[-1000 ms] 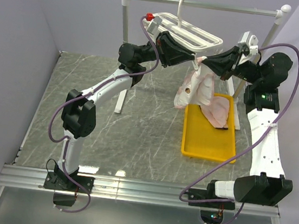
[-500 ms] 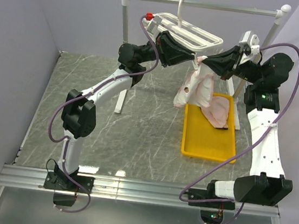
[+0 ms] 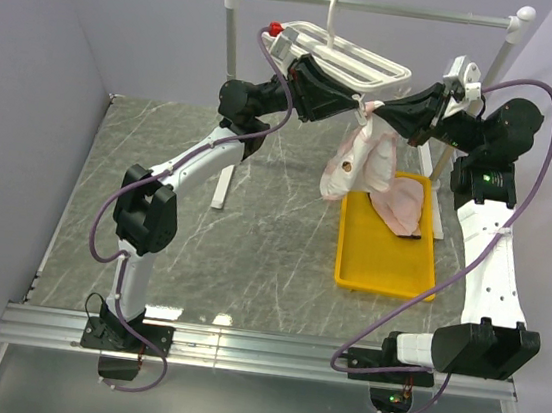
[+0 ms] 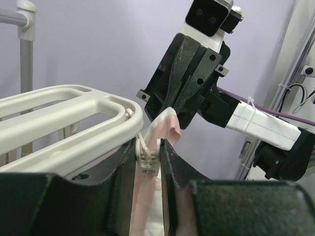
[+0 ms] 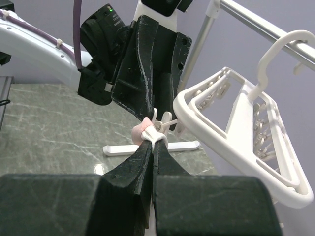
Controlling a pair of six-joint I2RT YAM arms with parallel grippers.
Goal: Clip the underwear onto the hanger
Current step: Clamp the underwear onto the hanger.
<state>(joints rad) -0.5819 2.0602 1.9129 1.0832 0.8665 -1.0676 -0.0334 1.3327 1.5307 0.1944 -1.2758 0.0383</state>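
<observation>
The white hanger [image 3: 358, 68] hangs by its hook from the grey rail; it also shows in the left wrist view [image 4: 69, 123] and the right wrist view [image 5: 236, 132]. My left gripper [image 4: 149, 157] is slightly open around a small white clip [image 4: 147, 158] at the hanger's near corner. My right gripper [image 5: 153, 142] is shut on the top edge of a pale pink underwear [image 3: 361, 167], holding it up at that clip [image 5: 165, 123]. The fabric [image 4: 167, 125] hangs down between both grippers. More pink underwear [image 3: 405, 204] lies in the yellow tray.
A yellow tray [image 3: 379, 270] sits on the table right of centre under the hanging fabric. The tall grey rail stand [image 3: 381, 8] with white ball ends spans the back. Purple walls close in on both sides.
The left gripper has opened slightly; otherwise nothing has visibly changed.
</observation>
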